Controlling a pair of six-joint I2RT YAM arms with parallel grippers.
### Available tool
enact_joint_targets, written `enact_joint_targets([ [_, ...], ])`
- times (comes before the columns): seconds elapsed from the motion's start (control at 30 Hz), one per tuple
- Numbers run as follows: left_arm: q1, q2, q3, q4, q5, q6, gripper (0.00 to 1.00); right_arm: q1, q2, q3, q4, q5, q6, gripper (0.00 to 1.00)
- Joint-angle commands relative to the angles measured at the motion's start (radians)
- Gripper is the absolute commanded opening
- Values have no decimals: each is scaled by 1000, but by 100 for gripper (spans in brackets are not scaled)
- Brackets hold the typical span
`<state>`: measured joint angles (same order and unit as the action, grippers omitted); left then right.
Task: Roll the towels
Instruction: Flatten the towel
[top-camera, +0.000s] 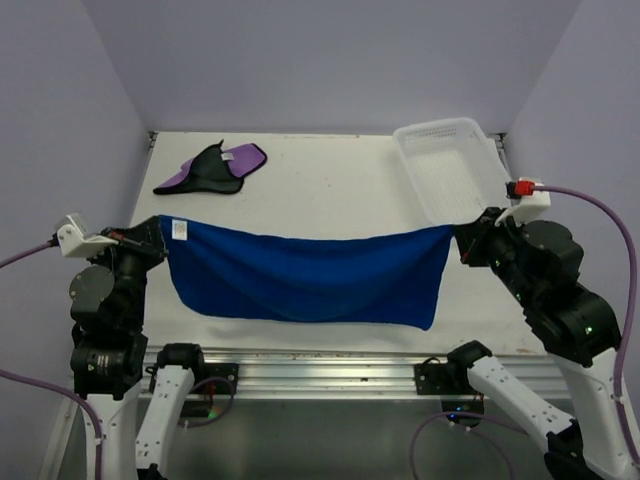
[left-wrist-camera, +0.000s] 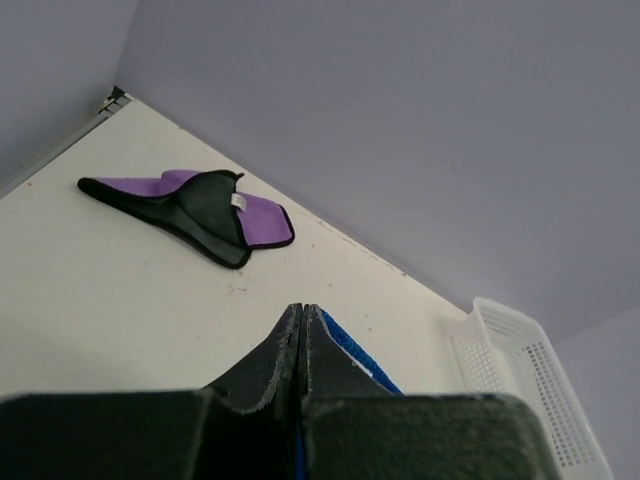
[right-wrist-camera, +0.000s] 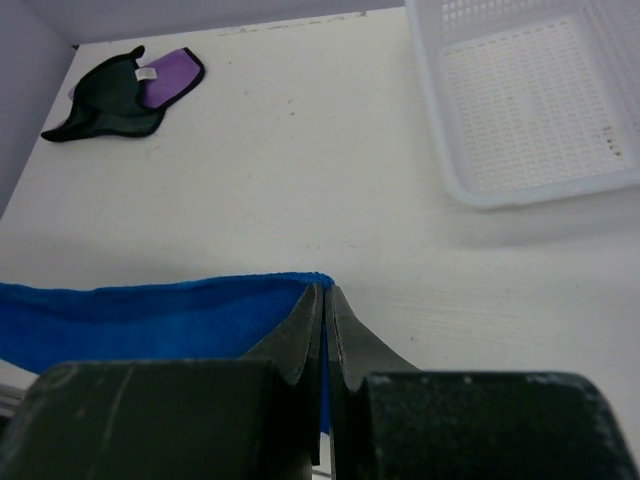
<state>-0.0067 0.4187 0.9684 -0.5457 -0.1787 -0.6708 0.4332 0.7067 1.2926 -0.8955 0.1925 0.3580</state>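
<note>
The blue towel (top-camera: 310, 275) hangs stretched between both arms over the table's front half, sagging in the middle. My left gripper (top-camera: 160, 232) is shut on its left top corner, where a small white tag shows. My right gripper (top-camera: 458, 236) is shut on its right top corner. In the left wrist view a blue edge (left-wrist-camera: 355, 357) peeks beside the closed gripper (left-wrist-camera: 301, 310). From the right wrist, blue cloth (right-wrist-camera: 150, 320) spreads left of the pinched gripper (right-wrist-camera: 326, 290). The purple and black towel (top-camera: 212, 168) lies crumpled at the back left (left-wrist-camera: 205, 211) (right-wrist-camera: 120, 88).
A white mesh basket (top-camera: 450, 170) stands empty at the back right, close to my right gripper (right-wrist-camera: 525, 95) (left-wrist-camera: 520, 385). Grey walls close in the white table (top-camera: 320, 190) on three sides. A metal rail (top-camera: 300, 365) runs along the near edge.
</note>
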Motion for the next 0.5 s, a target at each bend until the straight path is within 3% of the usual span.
enact_joint_targets([
  [0.0, 7, -8, -11, -65, -2, -12, 0, 1, 37, 8, -99, 45, 13, 0],
  [0.23, 7, 81, -241, 91, 25, -32, 0, -1, 201, -192, 105, 113, 3, 0],
  [0.47, 7, 343, -301, 366, 12, -50, 0, -100, 506, -158, 325, 90, -50, 0],
])
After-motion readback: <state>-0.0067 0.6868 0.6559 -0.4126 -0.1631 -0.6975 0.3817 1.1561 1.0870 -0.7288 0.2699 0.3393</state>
